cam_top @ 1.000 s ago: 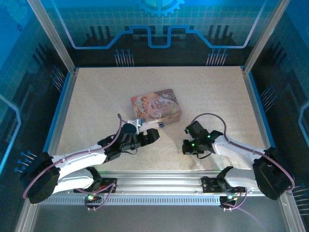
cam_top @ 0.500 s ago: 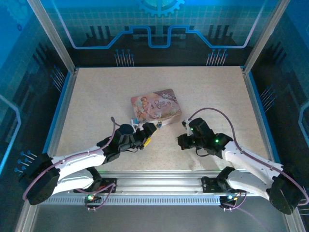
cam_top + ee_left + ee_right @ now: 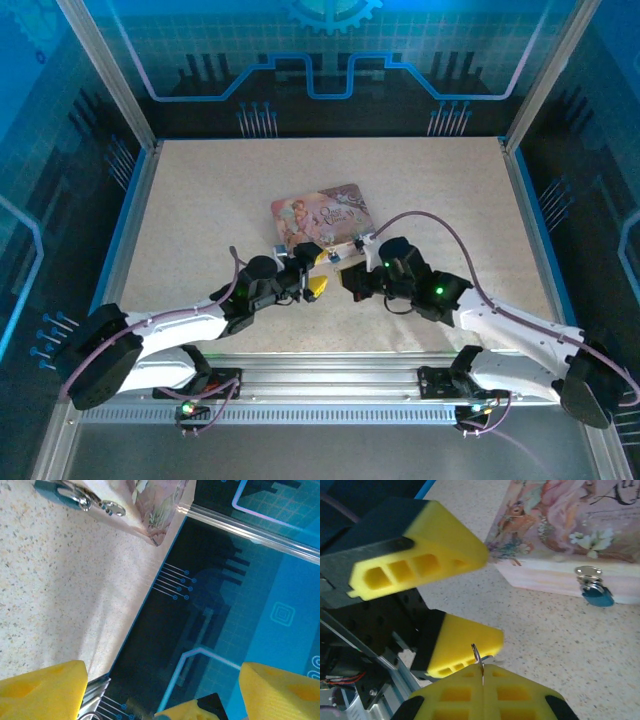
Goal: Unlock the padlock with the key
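The right gripper point(image 3: 482, 675) is squeezed together on the key point(image 3: 478, 661), a thin grey bit poking up between its yellow tips. The left gripper point(image 3: 318, 272) has its yellow tips wide apart and holds nothing. It is just beside the right one, at its 9 o'clock. The little blue padlock point(image 3: 598, 596) hangs on the clasp of the pink tin point(image 3: 322, 215), low by the bench point(image 3: 200, 200). From above, the tin is at 12 o'clock from both grippers.

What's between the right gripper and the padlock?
Bare speckled tabletop, per the right wrist view. The right gripper, shut on the key, faces the padlock hanging from the pink tin.
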### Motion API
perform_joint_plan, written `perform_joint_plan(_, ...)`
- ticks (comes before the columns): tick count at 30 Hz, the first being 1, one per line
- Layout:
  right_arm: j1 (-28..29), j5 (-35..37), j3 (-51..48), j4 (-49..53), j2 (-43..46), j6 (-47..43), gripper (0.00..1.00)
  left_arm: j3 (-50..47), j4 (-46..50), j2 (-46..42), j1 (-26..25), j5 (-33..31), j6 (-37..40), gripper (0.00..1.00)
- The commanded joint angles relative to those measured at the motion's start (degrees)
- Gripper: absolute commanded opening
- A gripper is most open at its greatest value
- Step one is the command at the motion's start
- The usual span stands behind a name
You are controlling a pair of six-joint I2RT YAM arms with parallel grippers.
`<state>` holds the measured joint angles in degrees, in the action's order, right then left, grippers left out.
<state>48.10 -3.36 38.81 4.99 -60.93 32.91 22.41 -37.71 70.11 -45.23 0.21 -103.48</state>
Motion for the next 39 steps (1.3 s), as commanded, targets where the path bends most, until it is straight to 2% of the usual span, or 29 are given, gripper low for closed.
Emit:
perform_joint_plan(1,1.8,1.0,2.0,-4.4,-1.5,-0.3,0.0,-1.3,-7.4,1.5,-1.2,-2.5,-5.9,0.79)
perform_joint_plan(21,3.4,-0.3,3.0,-7.8,-5.7,1.6,0.01,-2.7,-10.1,0.9,-2.7,-6.5,-8.9,0.72)
perform_joint_plan(39,3.4,-0.9,2.5,-9.7,-6.9,3.4,0.01,-3.3,-10.5,0.4,-2.7,-7.3,-8.3,0.75)
